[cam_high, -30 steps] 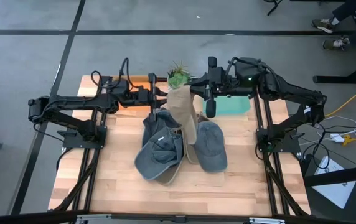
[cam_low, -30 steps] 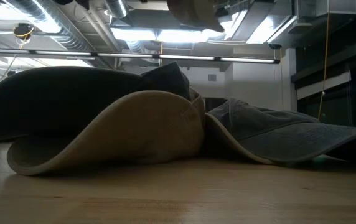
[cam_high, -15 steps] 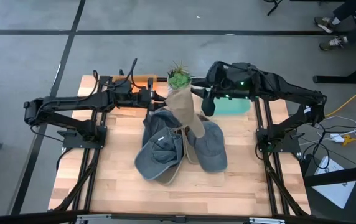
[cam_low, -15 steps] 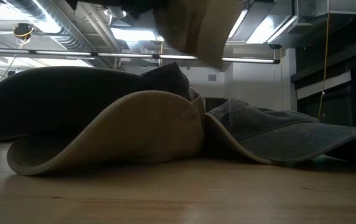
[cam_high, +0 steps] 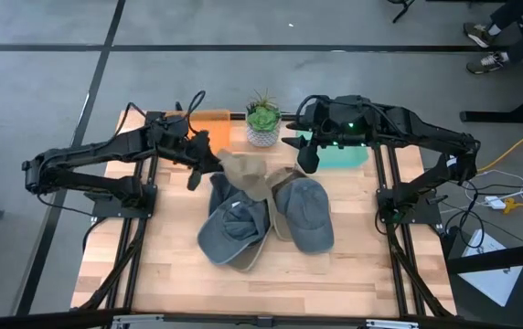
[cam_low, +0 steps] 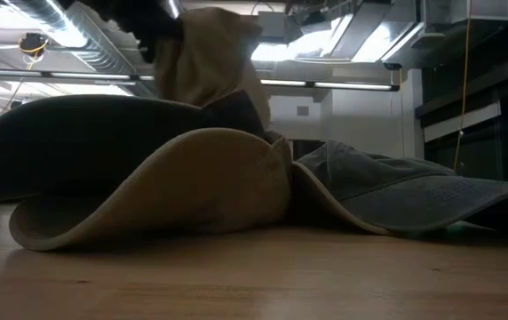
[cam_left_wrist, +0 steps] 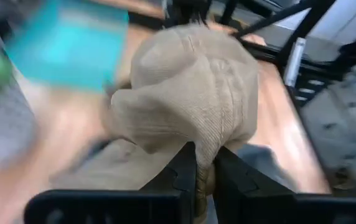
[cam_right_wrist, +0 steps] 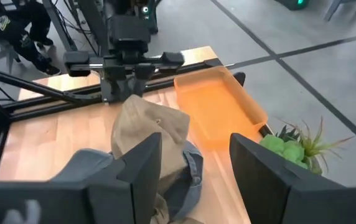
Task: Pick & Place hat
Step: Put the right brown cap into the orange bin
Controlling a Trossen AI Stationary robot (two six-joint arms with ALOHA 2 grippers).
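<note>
potted plant (cam_high: 262,120) behind hat pile, between orange tray (cam_high: 208,122) and teal tray (cam_high: 342,153) | left gripper (cam_high: 199,163) clamps tan hat (cam_high: 246,172) over grey caps (cam_high: 309,212) | right gripper (cam_high: 304,153) spread, empty

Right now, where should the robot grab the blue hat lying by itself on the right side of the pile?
Probably by its brim. The blue hat lies flat with the brim pointing toward the table's front edge, thin enough for two fingers to pinch. Coming from above with the open right gripper looks easiest. The left gripper is busy holding the tan hat.
</note>
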